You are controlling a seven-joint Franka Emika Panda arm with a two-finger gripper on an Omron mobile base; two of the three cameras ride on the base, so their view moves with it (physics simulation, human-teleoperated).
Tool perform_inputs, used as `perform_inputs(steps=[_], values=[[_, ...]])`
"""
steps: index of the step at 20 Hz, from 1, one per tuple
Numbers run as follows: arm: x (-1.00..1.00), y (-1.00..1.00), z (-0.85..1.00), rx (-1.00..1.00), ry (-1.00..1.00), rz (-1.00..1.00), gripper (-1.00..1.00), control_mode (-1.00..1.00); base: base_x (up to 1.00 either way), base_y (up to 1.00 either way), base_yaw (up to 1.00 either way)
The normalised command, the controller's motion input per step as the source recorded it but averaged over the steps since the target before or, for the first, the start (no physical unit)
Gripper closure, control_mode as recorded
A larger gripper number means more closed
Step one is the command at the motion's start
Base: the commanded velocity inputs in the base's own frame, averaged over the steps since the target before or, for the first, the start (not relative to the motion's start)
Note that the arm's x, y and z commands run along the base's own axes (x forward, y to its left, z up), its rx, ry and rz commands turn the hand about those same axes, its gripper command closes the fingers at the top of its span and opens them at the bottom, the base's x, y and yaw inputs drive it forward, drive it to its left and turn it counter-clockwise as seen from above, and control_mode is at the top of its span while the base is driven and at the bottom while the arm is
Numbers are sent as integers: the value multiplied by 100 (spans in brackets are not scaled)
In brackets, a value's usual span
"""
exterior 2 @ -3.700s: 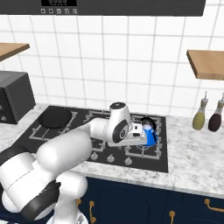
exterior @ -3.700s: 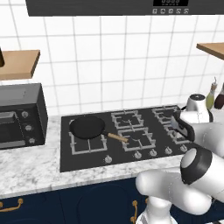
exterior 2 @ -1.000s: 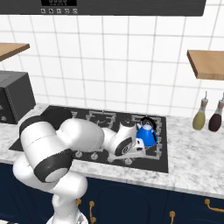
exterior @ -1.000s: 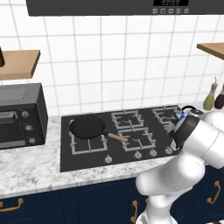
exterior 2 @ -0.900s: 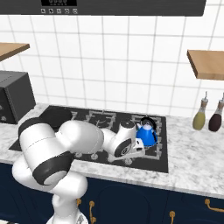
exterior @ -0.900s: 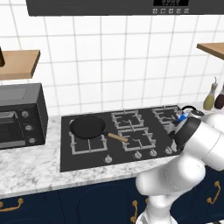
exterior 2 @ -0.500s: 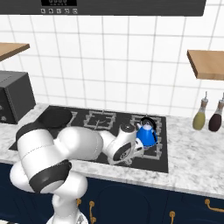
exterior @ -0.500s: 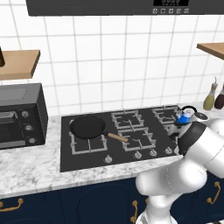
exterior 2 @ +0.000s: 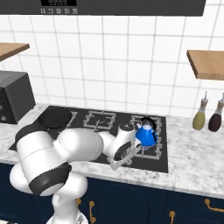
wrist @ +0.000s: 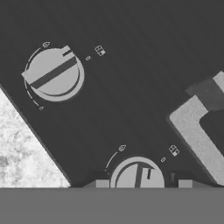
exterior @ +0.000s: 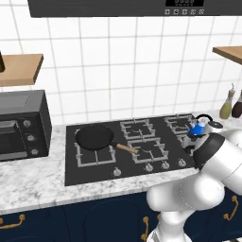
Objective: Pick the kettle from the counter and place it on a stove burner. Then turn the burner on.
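Note:
The blue kettle (exterior 2: 145,133) (exterior: 198,127) stands upright on the right-hand stove burner (exterior 2: 153,150) of the black cooktop (exterior: 71,170), free of my hand. My gripper (exterior 2: 130,161) hangs low over the cooktop's front edge, just in front of the kettle. In the hand view the gripper (wrist: 140,183) is open, its two dark fingertips (wrist: 97,183) on either side of a round silver knob (wrist: 138,175) with a small gap on each side. A second knob (wrist: 54,73) lies further up and to the left. A strip of marble counter (wrist: 22,148) shows beside the cooktop.
A black frying pan (exterior: 94,137) with a wooden handle sits on the left back burner. A dark toaster oven (exterior: 19,125) stands at the far left. Two bottles (exterior 2: 200,116) stand on the counter to the right. A grate corner (wrist: 197,131) lies close to my fingers.
My hand has dropped from beside the kettle down to the knob row at the cooktop's front edge. The kettle has stayed on its burner.

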Motion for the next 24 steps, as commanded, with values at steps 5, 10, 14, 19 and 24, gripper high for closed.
perform_inputs(steps=[5, 10, 14, 19, 24], values=[[0, 17, -1, -22, 0, 31, 100, -100, 0, 0, 0], [-19, 16, 2, -20, -7, 34, 100, -100, 0, 0, 0], [0, 0, 0, 0, 0, 0, 100, -100, 0, 0, 0], [-1, 0, 0, 0, -1, 0, 100, -100, 0, 0, 0], [-9, -4, -34, 0, -1, 75, 100, -100, 0, 0, 0]])
